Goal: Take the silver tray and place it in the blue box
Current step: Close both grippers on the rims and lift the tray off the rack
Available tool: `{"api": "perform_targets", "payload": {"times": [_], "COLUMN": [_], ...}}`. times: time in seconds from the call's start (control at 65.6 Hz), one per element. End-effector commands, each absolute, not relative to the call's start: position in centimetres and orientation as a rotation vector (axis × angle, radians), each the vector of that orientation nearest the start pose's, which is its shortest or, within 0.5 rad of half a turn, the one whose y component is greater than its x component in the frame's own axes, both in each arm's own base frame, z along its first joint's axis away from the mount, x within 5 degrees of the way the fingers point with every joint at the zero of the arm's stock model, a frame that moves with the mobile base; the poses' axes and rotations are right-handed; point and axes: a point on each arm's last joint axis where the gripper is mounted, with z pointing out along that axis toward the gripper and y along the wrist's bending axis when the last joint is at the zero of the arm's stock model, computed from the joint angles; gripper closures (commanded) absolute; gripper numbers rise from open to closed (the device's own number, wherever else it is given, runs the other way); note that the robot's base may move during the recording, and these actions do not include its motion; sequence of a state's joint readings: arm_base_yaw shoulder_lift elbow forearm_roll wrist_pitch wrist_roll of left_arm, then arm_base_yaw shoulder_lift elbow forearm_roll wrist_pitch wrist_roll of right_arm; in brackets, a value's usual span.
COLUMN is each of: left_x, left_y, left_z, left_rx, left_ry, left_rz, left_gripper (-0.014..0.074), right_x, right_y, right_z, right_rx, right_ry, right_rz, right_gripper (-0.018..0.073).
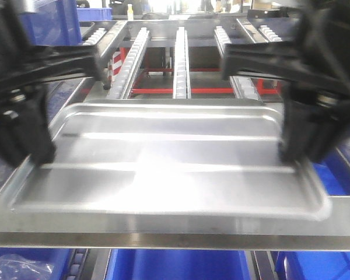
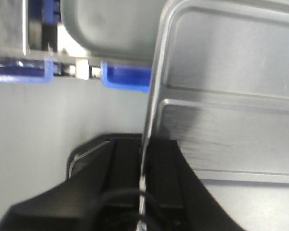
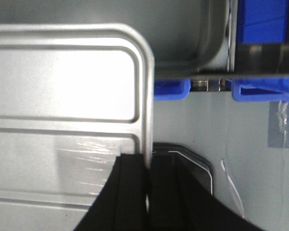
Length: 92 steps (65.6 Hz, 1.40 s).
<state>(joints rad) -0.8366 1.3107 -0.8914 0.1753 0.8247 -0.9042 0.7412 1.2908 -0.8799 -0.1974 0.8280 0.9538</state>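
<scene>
Metal, bright and slick-looking: the silver tray filled the middle of the front view, roughly level with its long side across. It was pinched at both short ends, by the left gripper at 9 o'clock and the right gripper at 3 o'clock. Each wrist view showed black fingers closed tight on either side of the raised rim and holding nothing else. I couldn't tell whether the tray had come clear of whatever was under it.

At 6 o'clock, just past the tray's near edge, a flat steel rail ran the whole width. Below that sat the blue box, with only a strip of it in view. Roller tracks stretched away at 12 o'clock.

To my eye the risk was the grip itself: two narrow bites on a thin, smooth lip. The tray could swing about the line between them and dip at one long edge. If one arm led the other, the rim might twist out of a gripper and the whole thing would drop on that side. The rail worried me too—a sagging near edge could catch on it on the way to the box.
</scene>
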Motion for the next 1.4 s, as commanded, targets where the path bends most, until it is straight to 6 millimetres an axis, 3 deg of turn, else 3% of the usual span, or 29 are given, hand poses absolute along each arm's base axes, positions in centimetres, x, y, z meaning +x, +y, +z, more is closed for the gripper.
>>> {"api": "perform_targets", "payload": {"times": [0.0, 0.198, 0.32, 0.701, 1.387], "left_x": [15.8, 13.3, 12.7, 12.7, 13.0], "left_y": [-17.3, -16.6, -17.1, -17.4, -17.2], "left_z": [27.7, 27.2, 27.3, 27.4, 27.1], "left_rx": [0.01, 0.028, 0.078, 0.084, 0.102], "left_ry": [2.677, 2.686, 2.67, 2.658, 2.656], "left_rz": [-0.413, -0.268, -0.281, -0.311, -0.24], "left_gripper": [0.0603, 0.0603, 0.0603, 0.0603, 0.0603], "right_x": [17.3, 15.6, 15.3, 16.0, 16.1], "right_y": [14.9, 14.4, 14.6, 14.9, 15.2], "right_z": [27.9, 27.6, 27.5, 26.3, 26.3], "right_rx": [0.14, 0.161, 0.128, 0.088, 0.088], "right_ry": [2.643, 2.642, 2.637, 2.663, 2.657], "right_rz": [0.351, 0.343, 0.32, 0.202, 0.238], "right_gripper": [0.0503, 0.0503, 0.0503, 0.0503, 0.0503]}}
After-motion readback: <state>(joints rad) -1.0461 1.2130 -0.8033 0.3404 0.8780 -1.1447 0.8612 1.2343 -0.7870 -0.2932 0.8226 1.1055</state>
